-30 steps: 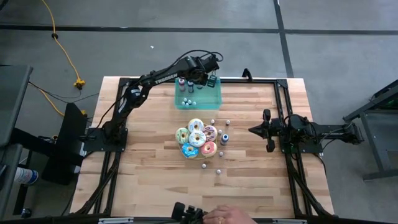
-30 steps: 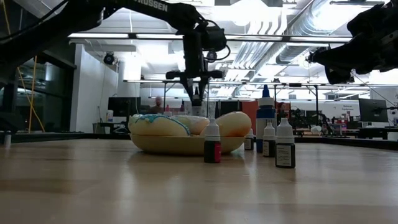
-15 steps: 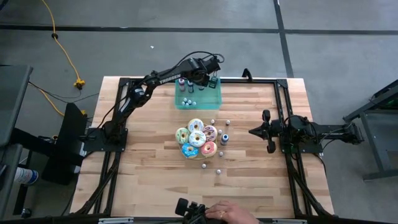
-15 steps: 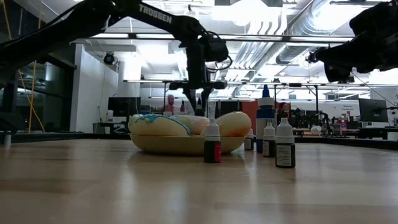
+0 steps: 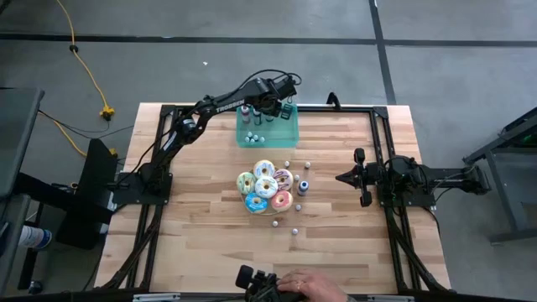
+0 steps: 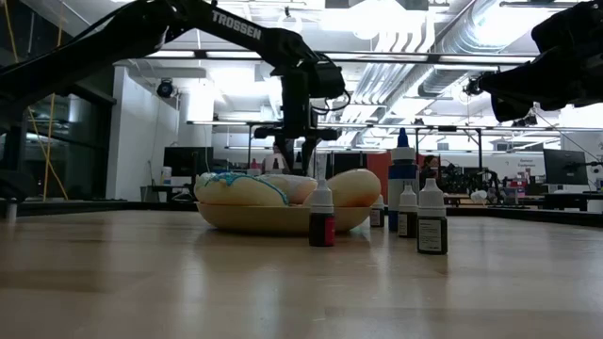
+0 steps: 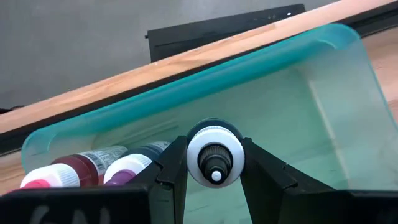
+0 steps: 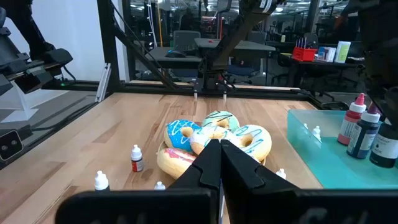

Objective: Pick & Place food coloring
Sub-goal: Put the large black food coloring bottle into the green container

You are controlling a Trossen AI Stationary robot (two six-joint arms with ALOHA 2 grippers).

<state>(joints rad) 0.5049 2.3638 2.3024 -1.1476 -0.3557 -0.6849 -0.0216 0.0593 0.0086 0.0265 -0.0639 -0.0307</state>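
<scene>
Gripping a white-capped bottle (image 7: 214, 157) over the teal tray (image 5: 285, 134), left pincer (image 7: 214, 171) above the wooden table (image 5: 201, 226).

Even, bright overhead light falls on the tabletop (image 5: 201, 218), with only faint shadows. In the low view, ceiling strip lights (image 6: 396, 58) glare white and the near wood blurs. In the left wrist view, the bottle cap (image 7: 215, 157) looks sharp and clear.

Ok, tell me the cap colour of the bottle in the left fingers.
White, clearest in the left wrist view.
</scene>
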